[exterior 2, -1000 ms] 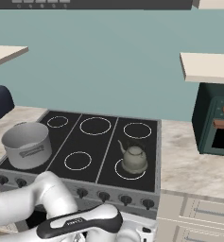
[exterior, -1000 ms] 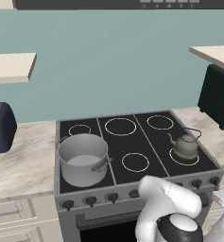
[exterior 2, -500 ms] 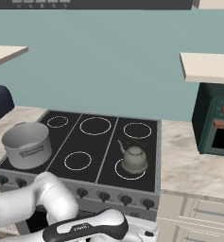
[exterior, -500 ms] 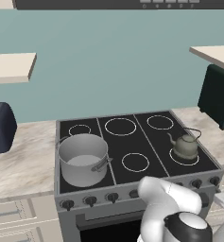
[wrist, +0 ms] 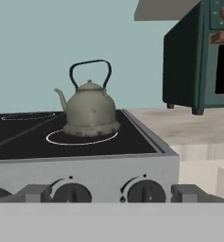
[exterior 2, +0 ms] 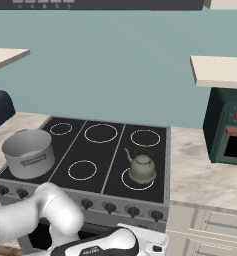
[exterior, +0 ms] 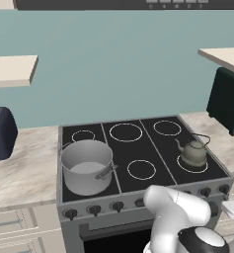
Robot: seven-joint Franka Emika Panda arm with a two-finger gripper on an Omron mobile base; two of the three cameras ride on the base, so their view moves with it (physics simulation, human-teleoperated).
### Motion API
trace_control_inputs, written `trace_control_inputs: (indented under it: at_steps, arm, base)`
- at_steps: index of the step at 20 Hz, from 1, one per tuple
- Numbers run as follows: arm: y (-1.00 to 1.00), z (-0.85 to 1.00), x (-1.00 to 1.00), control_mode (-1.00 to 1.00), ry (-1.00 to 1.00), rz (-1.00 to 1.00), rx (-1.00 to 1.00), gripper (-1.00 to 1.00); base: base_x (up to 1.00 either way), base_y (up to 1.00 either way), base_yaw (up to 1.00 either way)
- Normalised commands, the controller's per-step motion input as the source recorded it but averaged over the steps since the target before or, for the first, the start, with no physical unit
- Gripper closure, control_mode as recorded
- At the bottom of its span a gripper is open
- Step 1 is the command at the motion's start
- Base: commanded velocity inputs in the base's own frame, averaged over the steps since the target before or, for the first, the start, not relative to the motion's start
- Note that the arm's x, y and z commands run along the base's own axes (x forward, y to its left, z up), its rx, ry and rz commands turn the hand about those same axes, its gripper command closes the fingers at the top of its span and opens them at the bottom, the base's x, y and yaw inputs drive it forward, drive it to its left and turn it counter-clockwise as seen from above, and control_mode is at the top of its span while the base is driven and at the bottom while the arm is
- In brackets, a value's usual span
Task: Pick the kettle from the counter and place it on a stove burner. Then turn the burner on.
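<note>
— Where's the kettle (exterior: 193,152)?

— Upright on the front right stove burner (exterior 2: 135,179) of the black cooktop (exterior: 138,148) — its base overlaps the ring's far edge, spout pointing left.

— And the fingers?

— Spread wide, gripping nothing. The hand sits low, facing the stove knobs (wrist: 142,191). The steel pot (exterior: 86,166) stands front left.

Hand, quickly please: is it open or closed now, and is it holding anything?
Hand: open, holding nothing; the kettle sits on the stove burner.
</note>
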Motion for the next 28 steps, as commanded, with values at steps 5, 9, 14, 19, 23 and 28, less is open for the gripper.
trace_control_inputs:
  at_steps: [5,9,14,19,23,28]
  arm:
    - [0.0,-0.07,0.17,-1.0,-0.15,0.0,-0.03,-1.0]
    - [0.0,-0.11,0.13,-1.0,-0.1,0.0,-0.02,-1.0]
    - [-0.22,-0.08,0.1,-1.0,-0.04,0.0,0.0,-1.0]
    - [-0.37,-0.12,0.13,-1.0,-0.04,0.0,0.0,-1.0]
    - [-0.05,-0.11,0.21,-1.0,0.0,0.0,0.0,-1.0]
    - [0.0,-0.27,0.17,-1.0,0.0,0.0,-0.03,-1.0]
  base:
    - [0.0,0.0,0.0]
    - [0.0,0.0,0.0]
    - [0.0,0.0,0.0]
    - [0.0,0.0,0.0]
    - [0.0,0.0,0.0]
    - [0.0,0.0,0.0]
